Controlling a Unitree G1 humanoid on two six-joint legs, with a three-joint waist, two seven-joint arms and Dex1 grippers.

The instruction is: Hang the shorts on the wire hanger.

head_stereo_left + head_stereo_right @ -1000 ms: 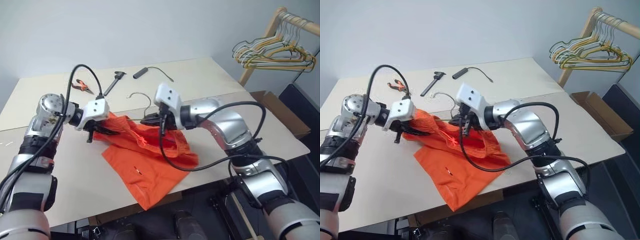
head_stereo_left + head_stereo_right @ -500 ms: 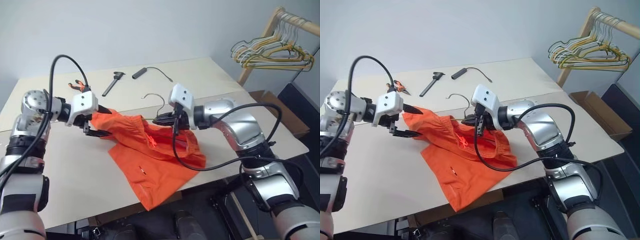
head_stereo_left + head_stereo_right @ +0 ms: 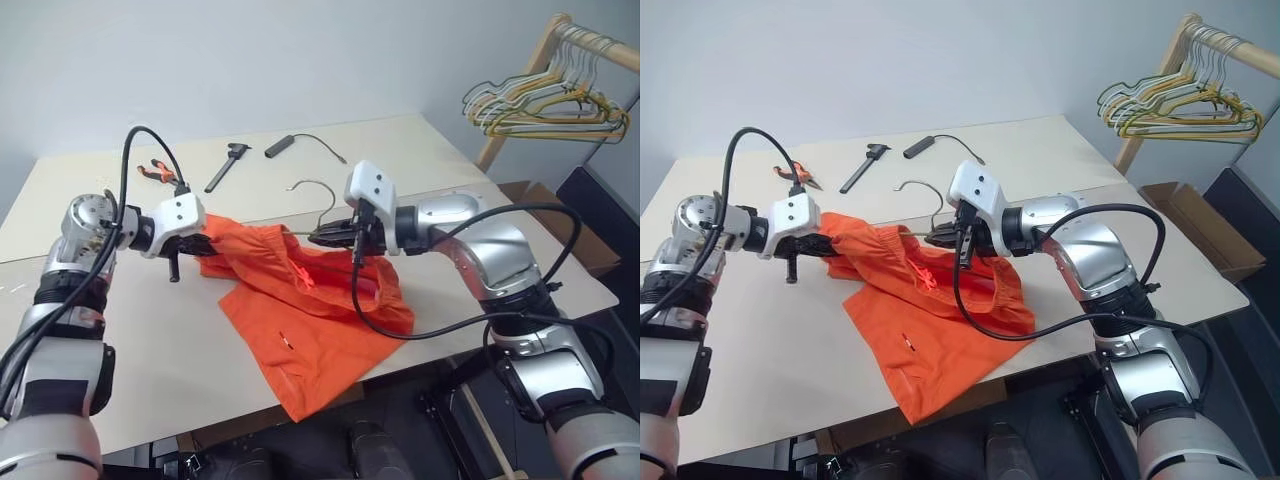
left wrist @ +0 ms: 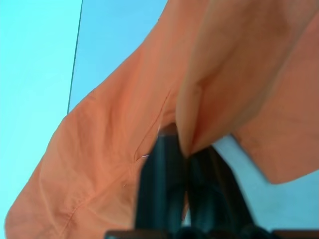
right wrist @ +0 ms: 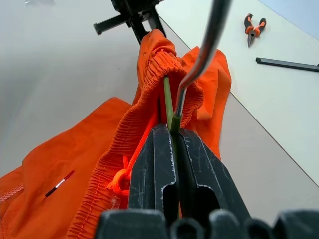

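Left gripper [image 3: 197,243] pinched shut on the shorts [image 3: 300,300]; opposite it, right gripper [image 3: 335,236] clamps the wire hanger [image 3: 318,200]. Keep waistband taut while threading.

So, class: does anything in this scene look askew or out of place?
Yes. The shorts lie crumpled, one leg drooping off the table's front edge. The wire hanger sits inside the bunched waistband, tilted, hook upward.
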